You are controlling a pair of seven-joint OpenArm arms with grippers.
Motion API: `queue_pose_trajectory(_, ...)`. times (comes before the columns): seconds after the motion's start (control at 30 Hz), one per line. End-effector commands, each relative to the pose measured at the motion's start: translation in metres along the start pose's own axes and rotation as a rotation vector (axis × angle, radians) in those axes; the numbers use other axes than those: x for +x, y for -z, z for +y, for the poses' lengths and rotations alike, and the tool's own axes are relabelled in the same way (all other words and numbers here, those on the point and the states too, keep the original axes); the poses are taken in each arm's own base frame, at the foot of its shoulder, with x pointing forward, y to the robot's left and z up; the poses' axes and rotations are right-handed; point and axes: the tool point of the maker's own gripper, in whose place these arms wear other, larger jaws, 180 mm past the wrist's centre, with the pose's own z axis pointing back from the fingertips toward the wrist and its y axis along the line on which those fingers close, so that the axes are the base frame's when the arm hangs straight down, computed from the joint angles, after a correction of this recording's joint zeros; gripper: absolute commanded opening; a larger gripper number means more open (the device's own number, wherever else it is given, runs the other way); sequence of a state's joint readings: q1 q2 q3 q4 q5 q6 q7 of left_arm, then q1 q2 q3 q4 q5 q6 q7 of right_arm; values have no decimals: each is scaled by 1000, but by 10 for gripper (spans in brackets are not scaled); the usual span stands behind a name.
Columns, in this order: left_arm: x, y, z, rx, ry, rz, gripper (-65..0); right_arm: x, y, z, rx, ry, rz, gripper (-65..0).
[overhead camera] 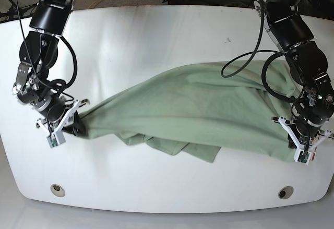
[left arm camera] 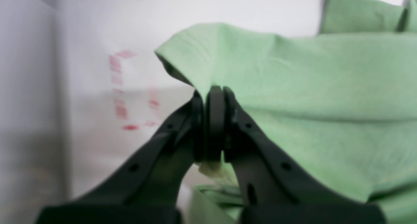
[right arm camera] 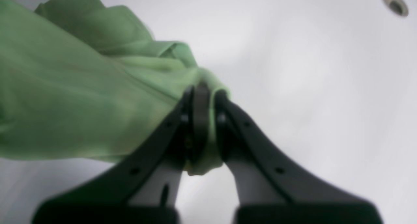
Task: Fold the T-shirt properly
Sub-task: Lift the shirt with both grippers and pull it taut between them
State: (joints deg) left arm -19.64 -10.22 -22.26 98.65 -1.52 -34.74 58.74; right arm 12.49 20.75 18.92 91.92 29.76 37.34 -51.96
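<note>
Stretching between the two arms, the T-shirt hangs partly lifted over the white table, and the chief risk I judge from here is a slip at either pinch: each grip takes only a small bunch of edge, so a harder pull apart could draw the cloth out of the jaws and drop that end in a heap. The left gripper is clamped fully together on a peaked fold of the fabric, with a pale scrap of cloth poking out beneath the pads; the right gripper is likewise pressed tight on a twisted wad of hem or sleeve, though the wrist views are too blurred to say which part of the garment either one has. A second hazard is the loose lower layer, which sags toward the front edge of the table in the base view and could tuck under itself if the shirt were laid down as it is, spoiling a clean fold. Uneven height between the arms would skew the span as well. As for looks, the shirt is a pale sage green, soft and matte, drawn into long diagonal creases running from one grip to the other, wider and bunched toward the left arm's side and tapering to a narrow point at the right arm's pinch.
</note>
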Motion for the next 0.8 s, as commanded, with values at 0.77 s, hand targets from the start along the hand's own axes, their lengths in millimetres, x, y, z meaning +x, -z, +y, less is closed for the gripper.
queue_pose_trajectory(0.77,193,-133,142,415,34,-424,-650,296,-67,-71,-166,-353,-340,-650)
